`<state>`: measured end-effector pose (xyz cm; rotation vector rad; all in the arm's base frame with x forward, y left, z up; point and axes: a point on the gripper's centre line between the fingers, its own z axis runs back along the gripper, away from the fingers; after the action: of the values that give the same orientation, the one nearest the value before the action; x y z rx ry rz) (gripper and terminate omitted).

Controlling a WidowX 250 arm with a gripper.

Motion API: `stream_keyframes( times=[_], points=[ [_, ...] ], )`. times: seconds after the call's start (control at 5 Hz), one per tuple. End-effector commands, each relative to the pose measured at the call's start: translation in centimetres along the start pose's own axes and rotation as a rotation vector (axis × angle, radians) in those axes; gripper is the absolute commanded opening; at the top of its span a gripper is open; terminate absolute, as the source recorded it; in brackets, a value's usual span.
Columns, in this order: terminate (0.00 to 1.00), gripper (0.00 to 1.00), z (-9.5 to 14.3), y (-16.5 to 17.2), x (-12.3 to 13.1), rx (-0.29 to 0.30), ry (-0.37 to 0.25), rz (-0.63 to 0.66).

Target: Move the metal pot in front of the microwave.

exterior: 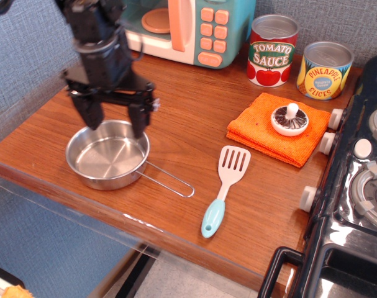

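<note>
The metal pot (pixel 105 156) is a shallow shiny steel pan at the front left of the wooden counter, its wire loop handle (pixel 171 183) pointing right toward the front edge. The teal and cream microwave (pixel 188 28) stands at the back of the counter, its pink-orange handle and buttons facing forward. My black gripper (pixel 115 122) hangs open just above the pot's far rim, one finger near the left of the rim and one over the right of it. Nothing is between the fingers.
A white spatula with a teal grip (pixel 224 189) lies right of the pot. An orange cloth (pixel 272 132) holds a white toy mushroom, stem up. Tomato sauce (pixel 272 49) and pineapple (pixel 325 69) cans stand at the back. A black stove (pixel 356 186) fills the right side.
</note>
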<state>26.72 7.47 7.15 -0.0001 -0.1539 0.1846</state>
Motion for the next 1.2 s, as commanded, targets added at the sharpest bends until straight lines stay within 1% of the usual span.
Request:
stream_keyframes(
  times=[0.0, 0.2, 0.4, 0.6, 0.8, 1.0],
  points=[
    [0.00, 1.00, -2.2, -3.1, 1.3, 0.011, 0.025, 0.051],
    [0.00, 1.00, -2.4, -4.2, 1.9, -0.005, 0.015, 0.096],
    [0.00, 1.00, -3.3, -4.7, 1.7, 0.038, 0.047, 0.094],
    [0.00, 1.00, -4.3, -4.1, 1.2, 0.088, 0.078, 0.118],
    [0.00, 1.00, -5.0, -3.8, 0.9, 0.117, 0.109, 0.141],
    [0.00, 0.00, -5.6, -3.9, 0.7, 0.134, 0.122, 0.134]
  ],
)
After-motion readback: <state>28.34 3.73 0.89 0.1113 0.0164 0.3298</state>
